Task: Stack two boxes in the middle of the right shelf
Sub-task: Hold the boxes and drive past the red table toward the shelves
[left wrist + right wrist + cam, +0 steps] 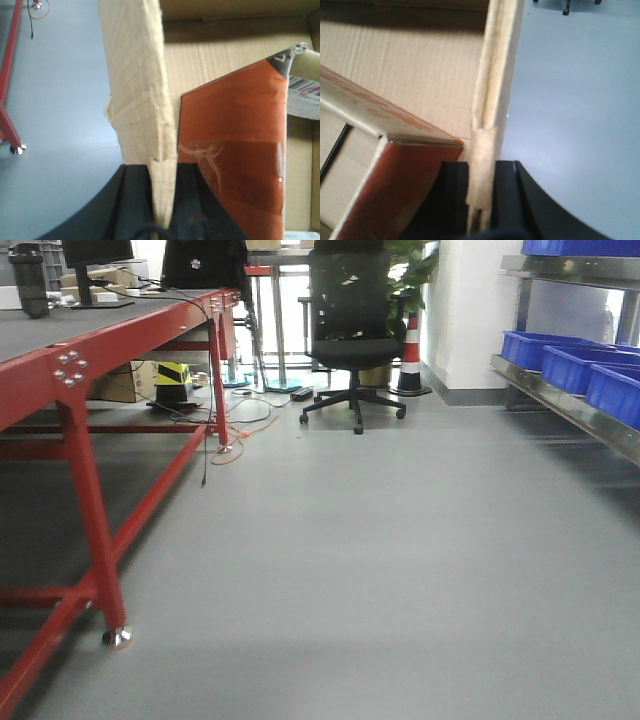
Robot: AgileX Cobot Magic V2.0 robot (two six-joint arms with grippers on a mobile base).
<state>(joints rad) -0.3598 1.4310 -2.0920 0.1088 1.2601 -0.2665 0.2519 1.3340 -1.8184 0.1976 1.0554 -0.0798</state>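
Observation:
A brown corrugated cardboard box hangs open-topped between my two grippers. In the left wrist view, my left gripper (163, 167) is shut on the box's upright left wall (137, 75). My right gripper (481, 165) is shut on the opposite wall (497, 75). A glossy orange-red carton (235, 150) leans inside the box, seen also as an orange carton (395, 185) in the right wrist view. The right shelf (570, 410), a stainless-steel rack, stands at the front view's right edge. Neither the box nor the grippers show in the front view.
Blue bins (575, 365) fill the steel rack's visible levels. A red-framed table (70, 370) on metal feet runs along the left, with cables (240, 425) on the floor past it. An office chair (350, 340) and a striped cone (410, 355) stand ahead on grey floor.

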